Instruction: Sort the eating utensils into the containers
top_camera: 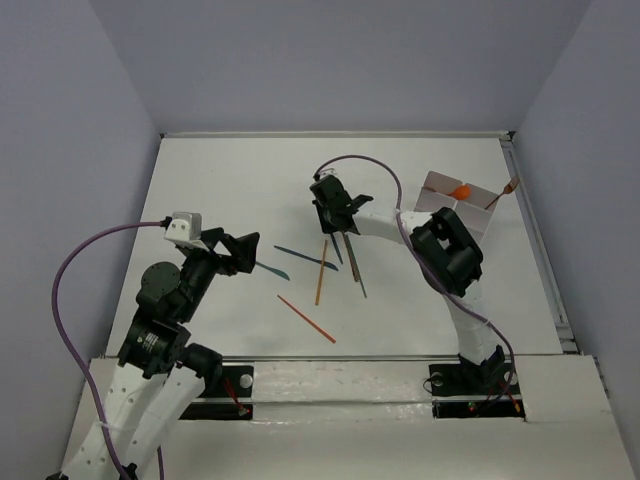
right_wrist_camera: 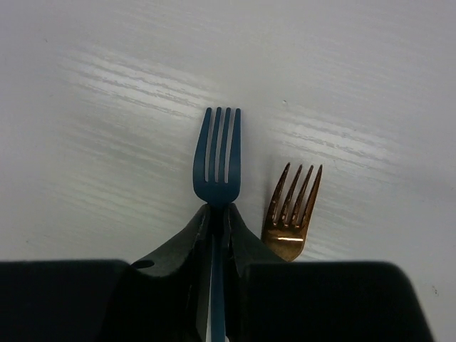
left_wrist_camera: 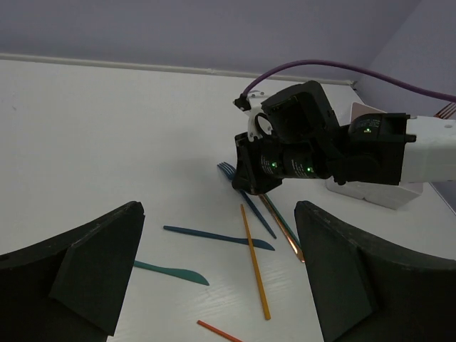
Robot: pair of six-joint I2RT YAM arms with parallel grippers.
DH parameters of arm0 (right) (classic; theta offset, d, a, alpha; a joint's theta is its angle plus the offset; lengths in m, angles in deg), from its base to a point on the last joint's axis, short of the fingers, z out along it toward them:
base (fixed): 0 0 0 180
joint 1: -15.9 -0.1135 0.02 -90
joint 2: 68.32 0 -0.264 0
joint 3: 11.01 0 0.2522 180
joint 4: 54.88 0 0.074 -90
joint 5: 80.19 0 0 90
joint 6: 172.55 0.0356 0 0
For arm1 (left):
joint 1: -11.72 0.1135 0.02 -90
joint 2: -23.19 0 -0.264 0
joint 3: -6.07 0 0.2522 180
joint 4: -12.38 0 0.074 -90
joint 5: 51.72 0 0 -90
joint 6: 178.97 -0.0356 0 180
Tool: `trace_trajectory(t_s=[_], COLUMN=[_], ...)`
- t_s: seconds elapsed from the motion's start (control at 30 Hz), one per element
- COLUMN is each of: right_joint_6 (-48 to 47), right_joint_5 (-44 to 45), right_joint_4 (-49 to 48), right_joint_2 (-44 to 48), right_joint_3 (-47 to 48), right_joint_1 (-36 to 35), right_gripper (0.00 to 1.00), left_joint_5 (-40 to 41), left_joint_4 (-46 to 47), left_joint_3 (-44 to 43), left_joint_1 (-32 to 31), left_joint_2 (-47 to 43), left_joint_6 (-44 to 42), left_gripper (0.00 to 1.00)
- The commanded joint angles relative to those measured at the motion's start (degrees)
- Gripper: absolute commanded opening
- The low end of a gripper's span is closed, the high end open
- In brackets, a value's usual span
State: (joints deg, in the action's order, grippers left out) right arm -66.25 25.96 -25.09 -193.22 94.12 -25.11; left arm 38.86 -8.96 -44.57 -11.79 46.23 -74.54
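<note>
Clearly blue fork (right_wrist_camera: 216, 189) pinched betw right tool (right_wrist_camera: 216, 217) fingers.

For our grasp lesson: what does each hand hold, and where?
Right hand: blue fork, pinched at the neck just below the tines. Left hand: open, empty.

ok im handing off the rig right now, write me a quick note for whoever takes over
Grippers: left gripper open and empty, hovering by the teal knife. The right gripper is shut on the handle of the blue fork, and the bronze fork lies just beside it.
Done: orange spoon in the white box; another orange piece at its right edge.
To do: both forks, teal knife, blue knife, orange stick and second orange stick, all but the blue fork loose mid-table.
</note>
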Motion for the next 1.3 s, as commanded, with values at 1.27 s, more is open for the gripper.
trace_trajectory(t_s=[1.27], right_joint_6=[-19.7], right_joint_5=[27.0], right_joint_4=[-61.0], right_joint_2=[34.2], right_joint_3=[-33.5], right_joint_1=[40.7], right_gripper=[0.07], left_joint_5=[-1.5], left_joint_4=[2.4], left_joint_3=[-2.7], left_joint_1=[-1.7], left_joint_2=[-3.3], left_joint_6=[-0.6], left_gripper=[0.99])
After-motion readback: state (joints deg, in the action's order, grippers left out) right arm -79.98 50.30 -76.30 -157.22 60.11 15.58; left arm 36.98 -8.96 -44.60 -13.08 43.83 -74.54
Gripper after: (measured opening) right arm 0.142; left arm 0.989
